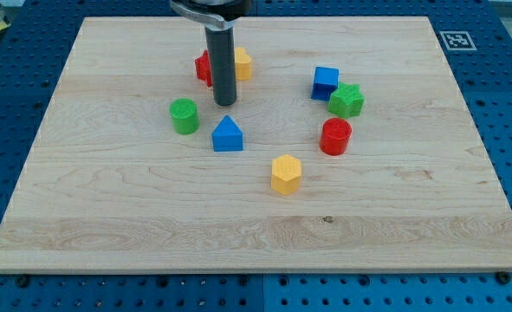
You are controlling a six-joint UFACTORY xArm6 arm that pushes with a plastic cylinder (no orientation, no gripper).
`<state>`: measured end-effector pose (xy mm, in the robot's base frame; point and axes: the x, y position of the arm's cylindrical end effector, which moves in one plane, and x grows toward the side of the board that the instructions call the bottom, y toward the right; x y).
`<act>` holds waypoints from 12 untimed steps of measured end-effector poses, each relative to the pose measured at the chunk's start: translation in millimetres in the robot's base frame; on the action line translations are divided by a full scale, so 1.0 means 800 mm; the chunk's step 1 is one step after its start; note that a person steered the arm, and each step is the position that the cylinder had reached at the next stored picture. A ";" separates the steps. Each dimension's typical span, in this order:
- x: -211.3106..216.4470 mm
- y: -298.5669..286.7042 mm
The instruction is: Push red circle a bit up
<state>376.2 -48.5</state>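
Tip [226, 103] above blue block [227, 134], well left of red circle [335, 136]

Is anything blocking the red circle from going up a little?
Yes. Just above the red circle sit the green star and, up-left of it, the blue cube, so pushing straight up would soon bump the star. My tip is far off toward the view's left.

A light wooden board [256, 217] with visible grain fills most of the view. Around it lies a blue perforated table surface [507, 104] with regular rows of small holes. A black-and-white square marker [456, 39] sits at the board's top right corner. The light is even and soft.
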 end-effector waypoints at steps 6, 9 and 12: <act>0.057 0.078; 0.151 0.180; 0.186 0.280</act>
<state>525.4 175.4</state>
